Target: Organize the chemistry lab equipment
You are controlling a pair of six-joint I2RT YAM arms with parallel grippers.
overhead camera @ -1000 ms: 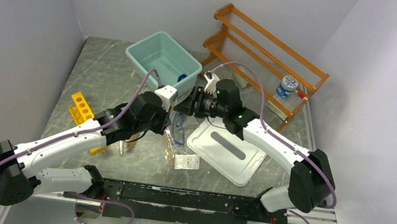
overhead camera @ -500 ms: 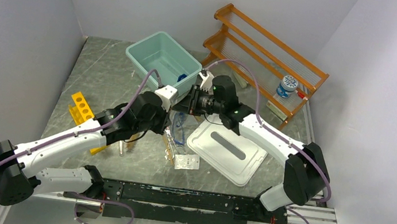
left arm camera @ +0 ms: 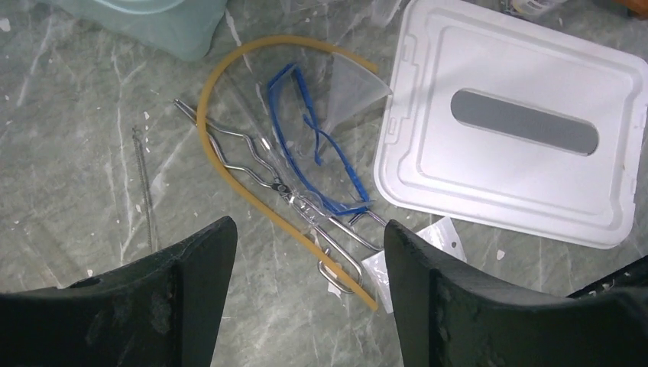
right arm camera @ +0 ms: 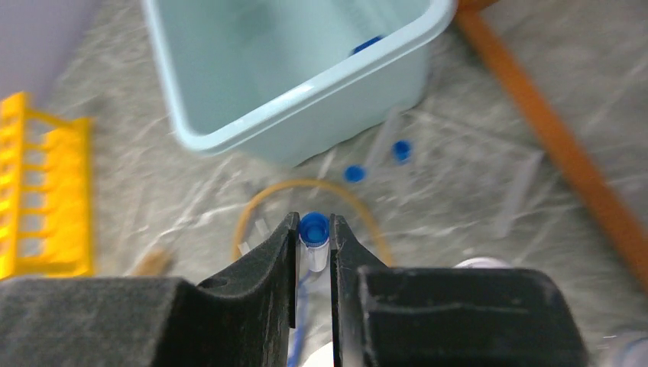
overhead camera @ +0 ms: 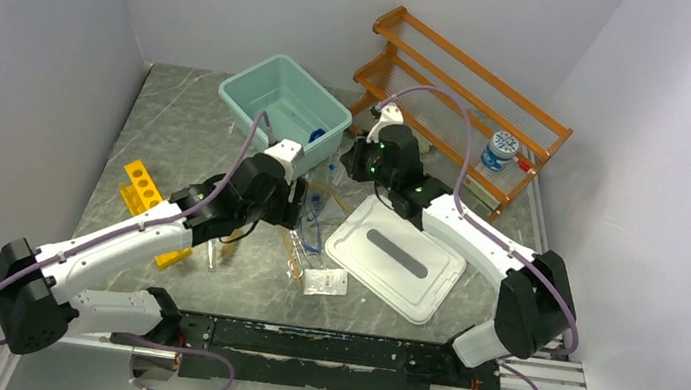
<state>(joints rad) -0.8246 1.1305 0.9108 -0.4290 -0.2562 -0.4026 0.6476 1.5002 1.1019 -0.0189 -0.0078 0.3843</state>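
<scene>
One blue-capped vial [right arm camera: 313, 228], low centre of the right wrist view, sits pinched just under its cap in our right gripper [right arm camera: 312, 243], probably light, slick and breakable, so we squeeze gently, while our left gripper [left arm camera: 308, 233] gapes wide above the metal tongs [left arm camera: 284, 189].

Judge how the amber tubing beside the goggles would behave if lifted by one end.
The amber tubing lies in a loose curve, so it is probably floppy and would droop and trail. It looks thin, so likely light. The metal tongs lie against it, so they might get dragged along.
</scene>
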